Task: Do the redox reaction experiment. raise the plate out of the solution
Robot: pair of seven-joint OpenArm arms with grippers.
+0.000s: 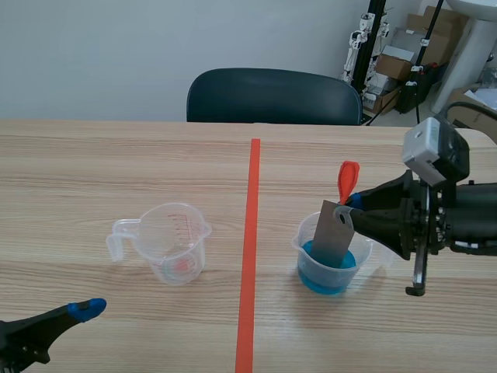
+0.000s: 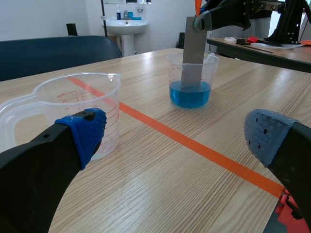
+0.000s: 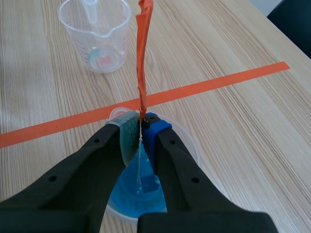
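Note:
A grey metal plate (image 1: 334, 235) with an orange-red tab (image 1: 347, 179) at its top stands tilted in a clear cup (image 1: 334, 258) of blue solution, right of the tape line. Its lower end is still in the liquid. My right gripper (image 1: 351, 203) comes in from the right and is shut on the plate's top edge. In the right wrist view the plate (image 3: 140, 160) shows edge-on between the pads, with the tab (image 3: 142, 58) rising above and the blue solution (image 3: 141, 194) beneath. My left gripper (image 2: 175, 136) is open and low at the front left, apart from both cups (image 2: 190, 80).
An empty clear measuring cup (image 1: 172, 242) with red markings and a handle stands left of the orange tape line (image 1: 248, 256). It sits just ahead of my left finger (image 2: 80, 131). A dark chair (image 1: 272, 97) is behind the table's far edge.

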